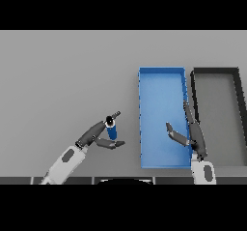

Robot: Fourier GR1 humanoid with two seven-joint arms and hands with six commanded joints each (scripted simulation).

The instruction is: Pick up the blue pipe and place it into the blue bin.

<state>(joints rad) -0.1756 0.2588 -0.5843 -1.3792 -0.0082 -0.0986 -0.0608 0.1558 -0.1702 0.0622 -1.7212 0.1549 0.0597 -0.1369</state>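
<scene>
The blue pipe (112, 130) stands nearly upright, its dark open end up, just left of the blue bin (162, 75) and near that bin's lower left corner. It sits in the left hand (99, 136), between fingers that reach past its top and a thumb near its lower end. Whether it is lifted clear of the grey table (62, 80) or resting on it, I cannot tell from above.

No firm hold shows: the hand looks open around the pipe, and a smooth round tube pinched only by the tips could swivel or slide out when the arm swings right towards the blue bin. If it drops short, it would likely roll on the table away from the bin's left wall. A low carry could also knock the pipe's bottom against that wall and lever it out of the pinch.

The right hand (185, 133) hangs over the blue bin's right side, fingers straight and spread, thumb pointing left, holding nothing. It stands within the bin's outline, so a crossing left arm might meet it.

The black bin (214, 71), just right of the blue bin, is a possible wrong landing if the release overshoots.
</scene>
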